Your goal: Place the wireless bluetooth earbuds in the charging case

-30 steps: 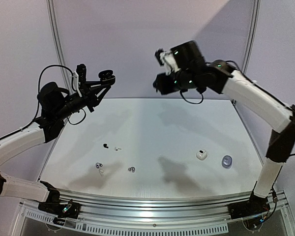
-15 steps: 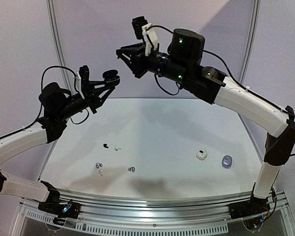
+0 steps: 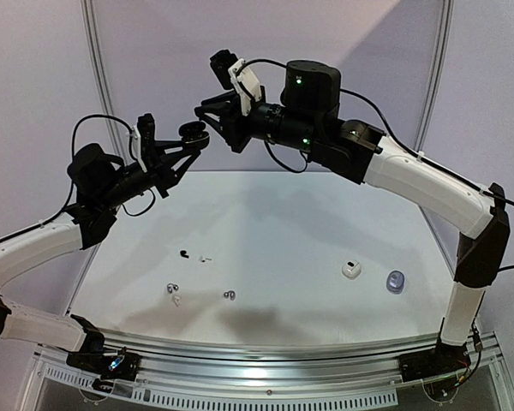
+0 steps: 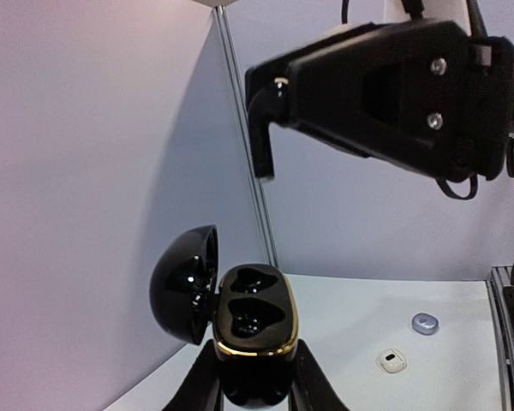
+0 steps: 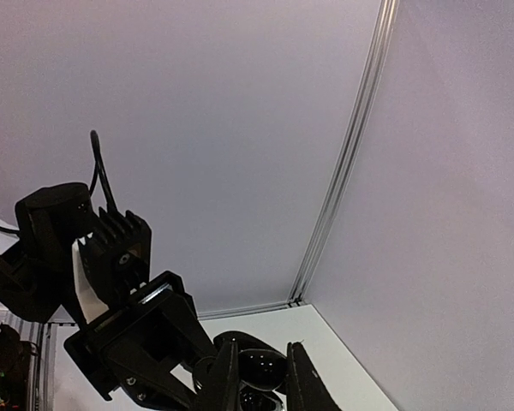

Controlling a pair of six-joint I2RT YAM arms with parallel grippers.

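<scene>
My left gripper [image 3: 187,144] [image 4: 255,364] is raised at the back left, shut on a black charging case [image 3: 193,134] [image 4: 253,318] with a gold rim. Its lid hangs open and both pockets look empty. My right gripper [image 3: 202,112] [image 5: 264,344] reaches in from the right, just above and beside the case. Its jaws stand narrowly apart on a small shiny black earbud [image 5: 264,368]. More earbuds lie on the table: a black one [image 3: 184,253], a white one [image 3: 206,257], silvery ones [image 3: 170,288] [image 3: 230,294], and another white one [image 3: 176,300].
A white case [image 3: 351,270] [image 4: 392,360] and a blue-grey case [image 3: 396,281] [image 4: 424,323] sit at the table's right. Walls and an aluminium post [image 3: 98,68] stand close behind both raised grippers.
My right arm swung left from high above the table's middle and brought its fingers to just above the open case. My left gripper shifted slightly with the case.
</scene>
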